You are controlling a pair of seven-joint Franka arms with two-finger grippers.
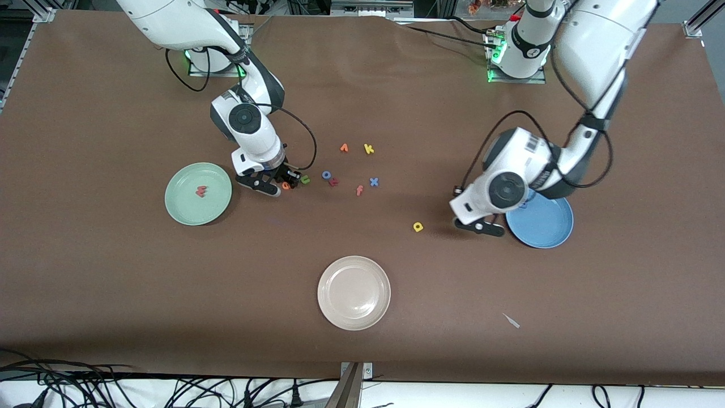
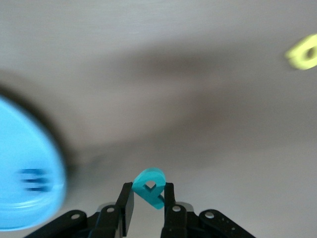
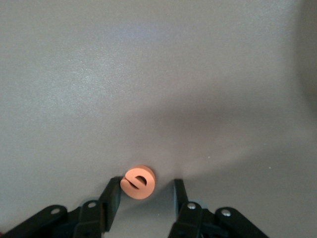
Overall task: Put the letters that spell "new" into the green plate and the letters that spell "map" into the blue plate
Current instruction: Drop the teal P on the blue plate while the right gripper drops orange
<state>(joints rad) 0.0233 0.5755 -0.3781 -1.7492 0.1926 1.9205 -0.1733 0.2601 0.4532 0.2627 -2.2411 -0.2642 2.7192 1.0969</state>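
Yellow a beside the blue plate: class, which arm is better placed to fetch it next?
Left, probably: its gripper holds the teal p beside the blue plate, close to the yellow a. The right gripper straddles the orange e.

Cream-beige plate (image 1: 354, 293) low on the brown table (image 1: 113, 283), at 6 o'clock from the loose letters. Among those: orange letter (image 1: 344, 148) with yellow k (image 1: 369, 149) at its 3 o'clock, blue o (image 1: 327, 175), dark red letter (image 1: 334, 182), orange f (image 1: 359, 190), blue x (image 1: 374, 182). Small pale scrap (image 1: 511, 321) at 4 o'clock from the plate.

Bright, even light; left wrist view blurred (motion).
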